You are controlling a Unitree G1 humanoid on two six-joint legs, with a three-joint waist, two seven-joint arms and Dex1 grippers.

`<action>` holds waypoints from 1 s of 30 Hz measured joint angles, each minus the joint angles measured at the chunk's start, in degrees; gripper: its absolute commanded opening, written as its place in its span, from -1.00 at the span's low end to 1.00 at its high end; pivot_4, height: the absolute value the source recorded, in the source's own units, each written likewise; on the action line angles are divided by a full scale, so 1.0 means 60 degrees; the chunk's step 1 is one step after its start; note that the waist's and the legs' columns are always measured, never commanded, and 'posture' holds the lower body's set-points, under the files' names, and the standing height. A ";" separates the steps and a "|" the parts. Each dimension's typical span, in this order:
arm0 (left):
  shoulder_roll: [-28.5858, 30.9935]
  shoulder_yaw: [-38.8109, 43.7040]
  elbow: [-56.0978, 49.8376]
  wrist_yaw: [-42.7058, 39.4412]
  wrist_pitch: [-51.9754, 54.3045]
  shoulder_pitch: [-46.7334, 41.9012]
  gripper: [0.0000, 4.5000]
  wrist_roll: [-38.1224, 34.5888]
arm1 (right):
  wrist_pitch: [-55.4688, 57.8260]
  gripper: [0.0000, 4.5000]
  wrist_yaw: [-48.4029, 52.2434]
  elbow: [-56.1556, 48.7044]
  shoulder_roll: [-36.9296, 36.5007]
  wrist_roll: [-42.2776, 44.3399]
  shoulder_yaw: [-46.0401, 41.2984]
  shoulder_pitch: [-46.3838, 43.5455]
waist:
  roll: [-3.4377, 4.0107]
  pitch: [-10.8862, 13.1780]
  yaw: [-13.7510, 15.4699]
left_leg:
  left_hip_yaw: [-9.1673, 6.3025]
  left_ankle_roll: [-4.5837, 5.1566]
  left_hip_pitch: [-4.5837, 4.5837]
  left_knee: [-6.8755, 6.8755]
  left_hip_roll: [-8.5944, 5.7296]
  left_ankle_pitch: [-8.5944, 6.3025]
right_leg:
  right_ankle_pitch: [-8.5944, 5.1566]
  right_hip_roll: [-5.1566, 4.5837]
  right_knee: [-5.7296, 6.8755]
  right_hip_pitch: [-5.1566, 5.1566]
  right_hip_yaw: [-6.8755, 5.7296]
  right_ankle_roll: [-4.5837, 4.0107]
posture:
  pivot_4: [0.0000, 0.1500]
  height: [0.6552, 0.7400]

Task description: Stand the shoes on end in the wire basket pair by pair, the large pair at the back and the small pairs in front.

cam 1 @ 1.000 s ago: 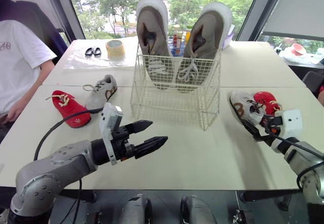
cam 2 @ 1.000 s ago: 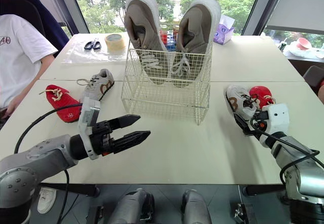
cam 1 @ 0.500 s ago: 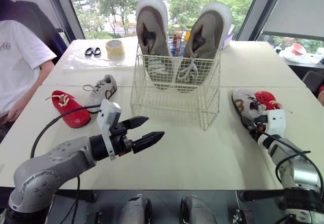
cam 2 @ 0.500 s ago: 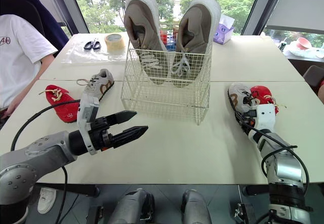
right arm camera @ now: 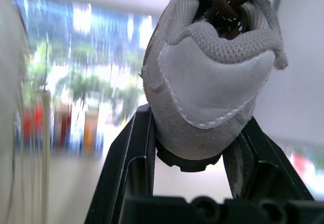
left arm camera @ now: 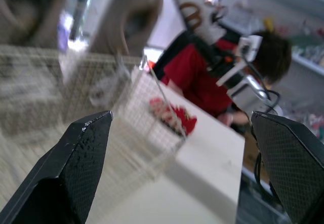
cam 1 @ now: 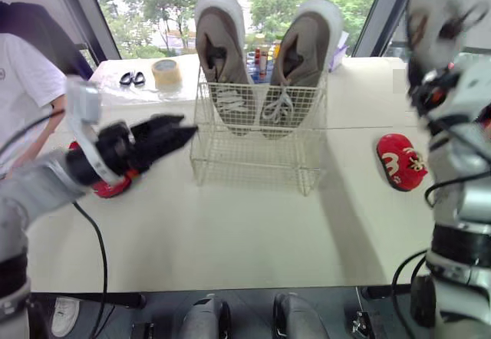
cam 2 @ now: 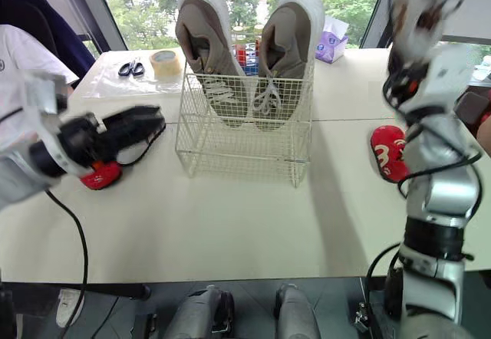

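The wire basket (cam 1: 257, 143) stands mid-table with the large tan pair upright at its back, one shoe (cam 1: 219, 47) on the left and the other (cam 1: 303, 47) on the right. My right gripper (right arm camera: 197, 120) is shut on the heel of a small grey shoe (cam 1: 437, 21), held high over the table's right side. Below it a small red shoe (cam 1: 400, 161) lies on the table. My left gripper (cam 1: 180, 128) is open and empty, hovering left of the basket. Another small red shoe (cam 1: 107, 188) lies partly hidden behind my left arm.
Scissors (cam 1: 129, 79) and a tape roll (cam 1: 165, 70) lie at the back left. A tissue box (cam 2: 332, 28) sits behind the basket. A person in a white shirt (cam 1: 23, 86) sits at the left edge, and a person in red (left arm camera: 202, 77) on the right.
My right gripper closed on the small grey shoe and lifted it high off the table. My left arm swung up and to the left, still open.
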 measured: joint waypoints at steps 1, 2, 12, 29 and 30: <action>-0.0002 -0.0097 0.0655 -0.0121 0.0001 -0.0594 1.00 0.0154 | 0.0006 -0.37 0.0227 -0.0034 -0.0210 0.0007 0.0151 -0.0437 | -0.0005 0.0004 0.0025 | 0.0005 0.0000 -0.0003 0.0001 -0.0004 0.0000 | 0.0000 -0.0001 -0.0003 -0.0001 0.0000 0.0005 | 1.00 1.00; -0.0001 -0.0138 0.1193 -0.0189 -0.0004 -0.1105 1.00 0.0291 | 0.0031 -0.37 0.0467 -0.0048 -0.0370 0.0041 0.0318 -0.0818 | -0.0008 0.0007 0.0023 | 0.0009 0.0001 -0.0008 0.0000 -0.0007 0.0000 | 0.0002 -0.0002 -0.0011 -0.0002 0.0002 0.0005 | 1.00 1.00; -0.0071 -0.1145 0.6416 -0.2905 0.0530 -0.6334 1.00 0.2435 | -0.1116 -0.37 0.6128 0.0081 -0.2052 0.1055 0.2513 -0.4385 | -0.0068 0.0018 -0.0073 | 0.0019 0.0017 -0.0004 0.0000 -0.0017 -0.0009 | -0.0004 -0.0011 -0.0013 0.0007 0.0004 0.0022 | 1.00 1.00; -0.0736 -0.2122 0.8865 -0.6882 0.0855 -0.9010 1.00 0.6083 | -0.3408 -0.37 0.8541 0.1532 -0.1015 0.0419 0.3657 -0.4515 | -0.0101 0.0044 -0.0213 | 0.0022 0.0017 -0.0015 0.0004 -0.0008 -0.0009 | -0.0004 -0.0018 0.0003 -0.0011 0.0005 0.0024 | 1.00 1.00; -0.0730 -0.2111 0.8865 -0.6926 0.0855 -0.9010 1.00 0.6216 | -0.3390 -0.37 0.8524 0.1604 -0.0936 0.0425 0.3652 -0.4520 | -0.0101 0.0045 -0.0213 | 0.0021 0.0017 -0.0015 0.0004 -0.0008 -0.0009 | -0.0004 -0.0018 0.0005 -0.0010 0.0005 0.0024 | 1.00 1.00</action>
